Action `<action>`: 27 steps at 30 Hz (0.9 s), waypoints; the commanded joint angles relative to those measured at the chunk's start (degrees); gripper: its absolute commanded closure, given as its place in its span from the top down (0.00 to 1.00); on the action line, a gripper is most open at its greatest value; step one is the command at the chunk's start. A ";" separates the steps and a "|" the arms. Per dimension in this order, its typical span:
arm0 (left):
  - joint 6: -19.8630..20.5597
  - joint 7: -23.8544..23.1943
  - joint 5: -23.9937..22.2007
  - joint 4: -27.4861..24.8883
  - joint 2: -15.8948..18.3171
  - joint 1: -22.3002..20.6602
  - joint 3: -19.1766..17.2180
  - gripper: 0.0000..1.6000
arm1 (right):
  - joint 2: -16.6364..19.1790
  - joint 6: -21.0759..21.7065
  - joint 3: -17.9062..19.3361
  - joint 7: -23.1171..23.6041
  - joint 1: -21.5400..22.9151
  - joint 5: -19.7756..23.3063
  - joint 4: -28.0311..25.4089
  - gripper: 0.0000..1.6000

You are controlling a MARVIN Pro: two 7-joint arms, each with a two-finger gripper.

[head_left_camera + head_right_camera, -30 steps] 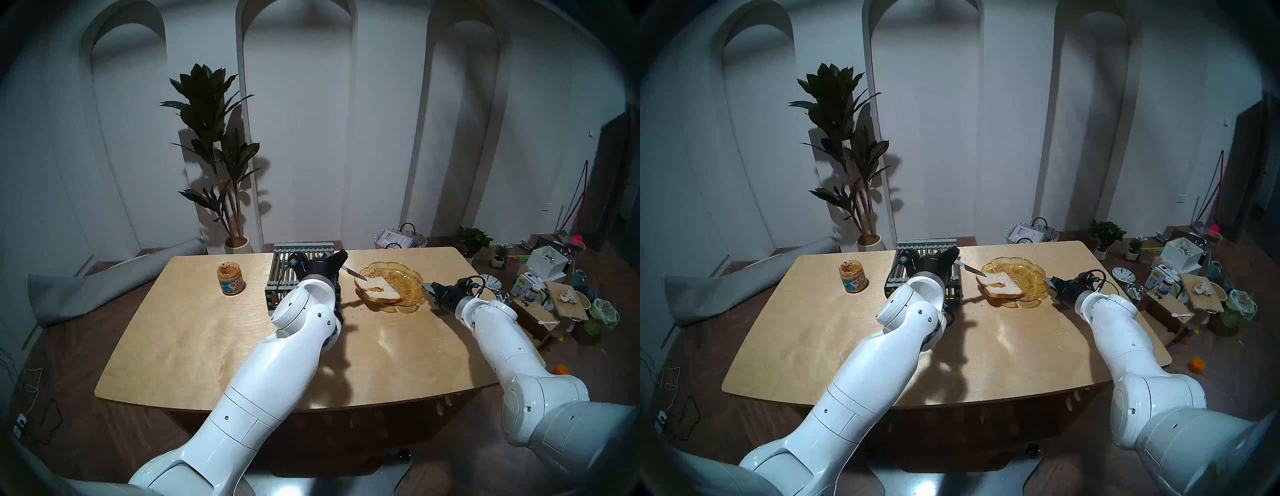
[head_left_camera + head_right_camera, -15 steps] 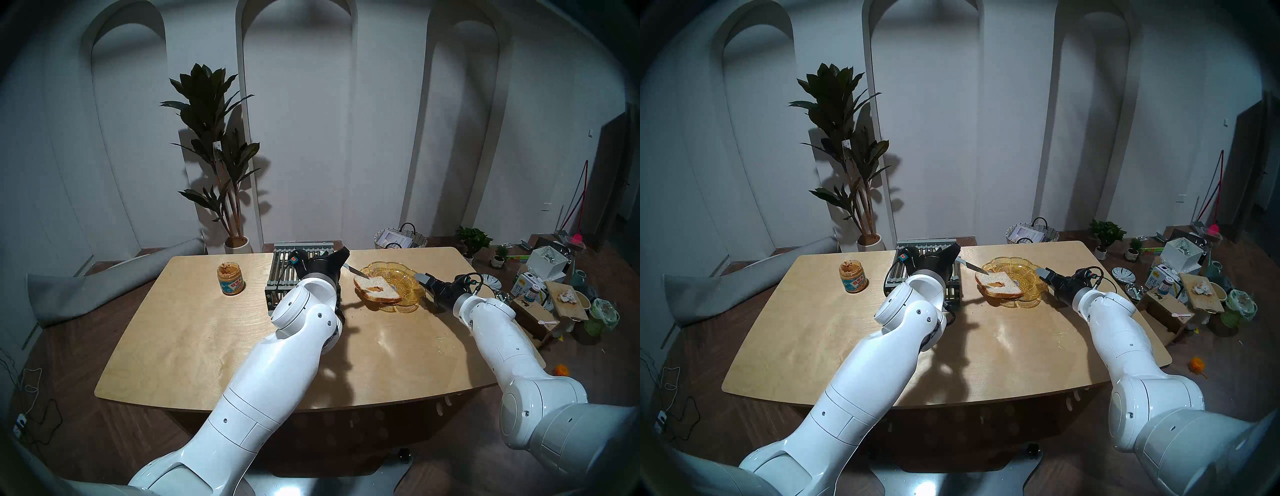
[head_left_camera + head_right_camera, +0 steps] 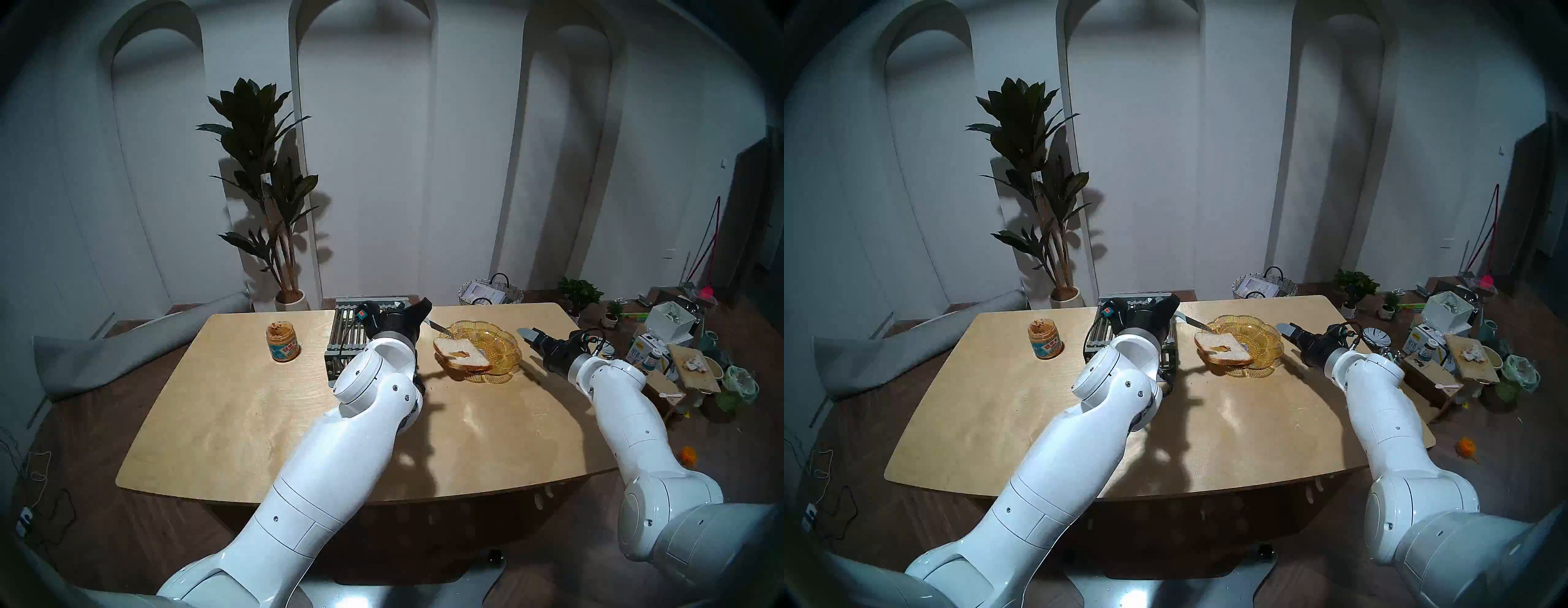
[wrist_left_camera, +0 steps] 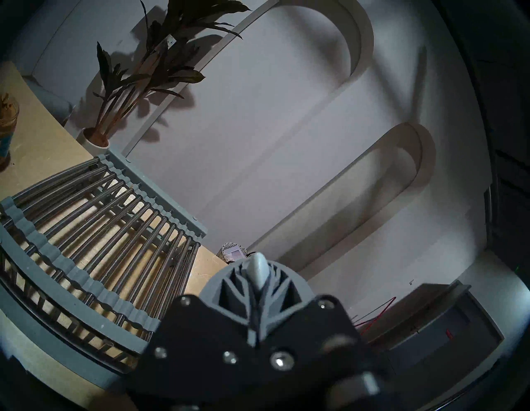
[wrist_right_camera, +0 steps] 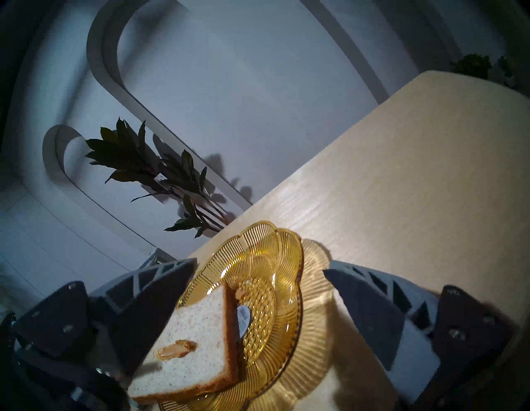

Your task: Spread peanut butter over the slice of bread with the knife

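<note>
amber ribbed plate (image 3: 502, 346), speckled white bread (image 3: 464, 354)

The room was dim and bluish, every view ringed by a dark fisheye rim that bent the arches. Glare sat on the table (image 3: 475, 418) below the knife (image 3: 439, 327), whose blade threw a shadow toward the camera. The right wrist view was soft, its near edges blurred.
</note>
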 commanded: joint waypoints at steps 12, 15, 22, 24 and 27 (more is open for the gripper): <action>-4.32 -1.52 12.91 -5.31 7.79 -1.95 0.17 0.00 | 2.79 -13.08 0.58 4.75 -1.91 -2.79 -14.77 1.00; -5.72 -1.96 15.86 -7.65 9.50 -1.56 0.19 0.00 | 2.12 -14.98 0.29 4.89 -3.49 -3.73 -17.68 1.00; -8.13 -1.89 22.27 -9.51 13.36 1.07 0.37 0.00 | 0.55 -20.50 -2.60 3.94 -5.41 -7.74 -22.35 1.00; -8.73 -1.81 23.63 -9.23 14.37 1.97 0.19 0.00 | -0.29 -21.77 -3.79 3.19 -6.23 -9.20 -23.73 1.00; -10.09 -2.00 26.28 -8.99 16.06 3.28 0.17 0.00 | -1.54 -23.57 -4.87 1.55 -7.81 -11.03 -26.18 1.00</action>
